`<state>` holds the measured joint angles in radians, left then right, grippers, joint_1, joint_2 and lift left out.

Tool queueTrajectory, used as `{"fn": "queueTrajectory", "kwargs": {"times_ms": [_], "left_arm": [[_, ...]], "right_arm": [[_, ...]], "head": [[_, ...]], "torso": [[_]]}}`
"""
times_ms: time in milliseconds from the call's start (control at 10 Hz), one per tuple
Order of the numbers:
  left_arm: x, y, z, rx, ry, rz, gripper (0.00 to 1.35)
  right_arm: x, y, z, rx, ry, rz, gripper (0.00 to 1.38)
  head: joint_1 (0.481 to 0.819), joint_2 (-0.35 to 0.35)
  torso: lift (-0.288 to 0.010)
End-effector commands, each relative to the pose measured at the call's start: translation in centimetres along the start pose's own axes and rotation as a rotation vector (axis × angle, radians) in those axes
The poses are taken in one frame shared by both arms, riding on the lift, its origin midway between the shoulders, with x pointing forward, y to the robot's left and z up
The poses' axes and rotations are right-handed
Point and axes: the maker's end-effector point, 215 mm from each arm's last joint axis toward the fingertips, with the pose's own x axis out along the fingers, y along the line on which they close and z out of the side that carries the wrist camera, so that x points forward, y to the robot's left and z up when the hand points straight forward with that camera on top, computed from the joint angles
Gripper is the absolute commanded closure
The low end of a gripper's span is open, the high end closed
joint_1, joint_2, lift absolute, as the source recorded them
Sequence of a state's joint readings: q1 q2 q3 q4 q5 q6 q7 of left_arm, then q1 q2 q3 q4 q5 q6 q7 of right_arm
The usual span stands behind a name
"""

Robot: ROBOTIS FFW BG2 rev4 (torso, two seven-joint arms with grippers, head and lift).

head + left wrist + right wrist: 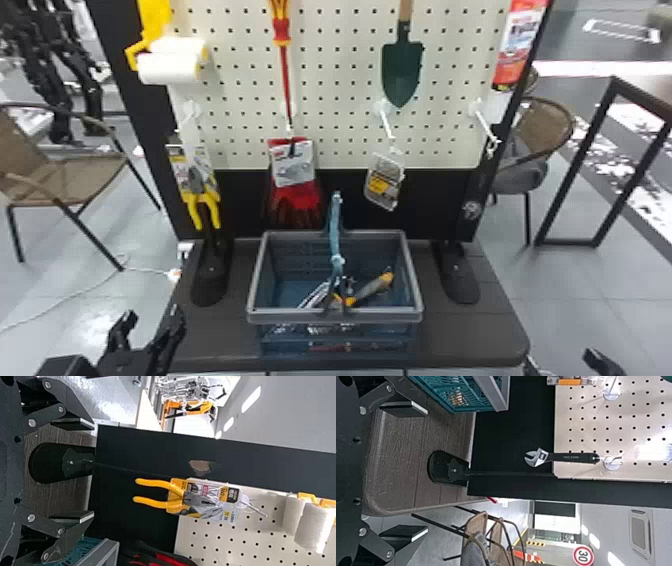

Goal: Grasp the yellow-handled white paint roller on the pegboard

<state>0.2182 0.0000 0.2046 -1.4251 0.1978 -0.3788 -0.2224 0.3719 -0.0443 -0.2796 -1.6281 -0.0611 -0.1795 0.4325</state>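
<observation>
Paint roller (170,60) hangs upper left on pegboard (340,100); left claw (146,325), right claw (407,471) both released, empty.

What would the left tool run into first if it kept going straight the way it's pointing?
Probably the yellow-handled pliers, hanging ahead of the open left tool; the black panel lies behind them. Depth is uncertain.
</observation>
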Motion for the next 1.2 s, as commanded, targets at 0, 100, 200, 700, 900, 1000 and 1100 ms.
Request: {"fn": "queueTrajectory", "kwargs": {"times_ms": [0, 100, 200, 700, 900, 1000, 1100], "left_arm": [[-0.1, -0.1, -0.2, -0.003, 0.003, 0.000, 0.48], [0.0, -0.5, 0.0, -0.004, -0.002, -0.006, 0.48], [0.2, -1.1, 0.1, 0.000, -0.005, -0.017, 0.48], [2.5, -1.4, 4.1, 0.004, 0.013, -0.034, 0.48], [5.3, -1.7, 8.2, -0.019, 0.064, -0.069, 0.48], [6.8, -1.9, 11.0, -0.028, 0.070, -0.093, 0.48], [8.4, -2.0, 14.4, -0.032, 0.043, -0.112, 0.48]], "right_arm": [[-0.1, 0.2, -0.4, 0.008, 0.010, 0.003, 0.25], [-0.2, 0.2, -0.7, 0.013, 0.016, 0.002, 0.25], [-0.2, 0.2, -0.6, 0.011, 0.015, 0.003, 0.25], [-0.4, 0.2, -1.0, 0.013, 0.027, 0.004, 0.25], [-0.4, 0.1, -1.0, 0.013, 0.029, 0.004, 0.25], [-0.4, 0.1, -1.0, 0.013, 0.032, 0.005, 0.25], [-0.4, 0.1, -1.1, 0.013, 0.033, 0.005, 0.25]], "head": [[0.549, 0.000], [0.549, 0.000], [0.549, 0.000], [0.549, 0.000], [0.549, 0.000], [0.549, 0.000], [0.549, 0.000]], "torso": [[-0.100], [-0.100], [-0.100], [-0.100], [-0.100], [-0.100], [-0.100]]}}
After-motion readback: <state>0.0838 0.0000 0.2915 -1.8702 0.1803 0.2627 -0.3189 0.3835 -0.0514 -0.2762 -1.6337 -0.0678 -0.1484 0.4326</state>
